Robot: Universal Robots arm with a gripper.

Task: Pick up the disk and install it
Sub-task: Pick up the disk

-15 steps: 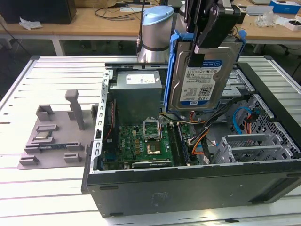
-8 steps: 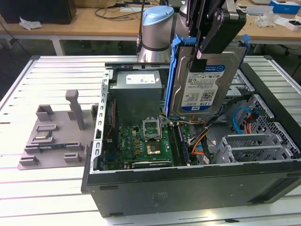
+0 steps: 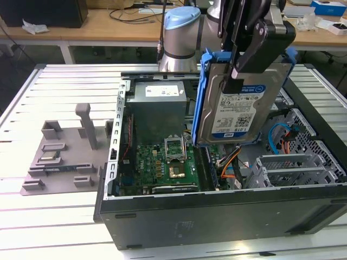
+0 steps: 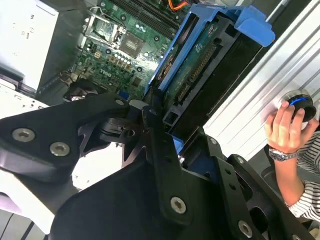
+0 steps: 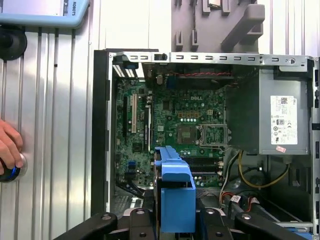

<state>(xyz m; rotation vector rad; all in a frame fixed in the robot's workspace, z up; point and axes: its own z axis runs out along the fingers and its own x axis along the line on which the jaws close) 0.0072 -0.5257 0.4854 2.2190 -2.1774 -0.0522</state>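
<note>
**A:** Start at the exterior view's left. What's there?

**B:** A grey fixture (image 3: pixel 59 157) lies on the ribbed worktop (image 3: pixel 32 92), well apart from my load. Just beside it rises the open case (image 3: pixel 217 222), and its metal wall edge is the first rim I have to mind.

**A:** And inside?

**B:** The power-supply box (image 3: pixel 157 100) sits against the far wall, with the motherboard (image 3: pixel 162 162) flat below it.

**A:** Where's the disk?

**B:** The disk (image 3: pixel 246 103) hangs on edge above the case, clear of everything beneath it. My tool (image 3: pixel 234 76) is clenched on it across the flat faces. That leaves the blue bracket (image 3: pixel 203 97) free along the sides, I'd judge so it can meet its rails.

**A:** Room further right?

**B:** The perforated drive cage (image 3: pixel 295 165) and the cables (image 3: pixel 232 158) crowd that corner, so the gap looks tight to me. Off the case, in the second wrist view, a person's hand (image 4: pixel 287 125) rests on a button (image 4: pixel 299 102).
</note>
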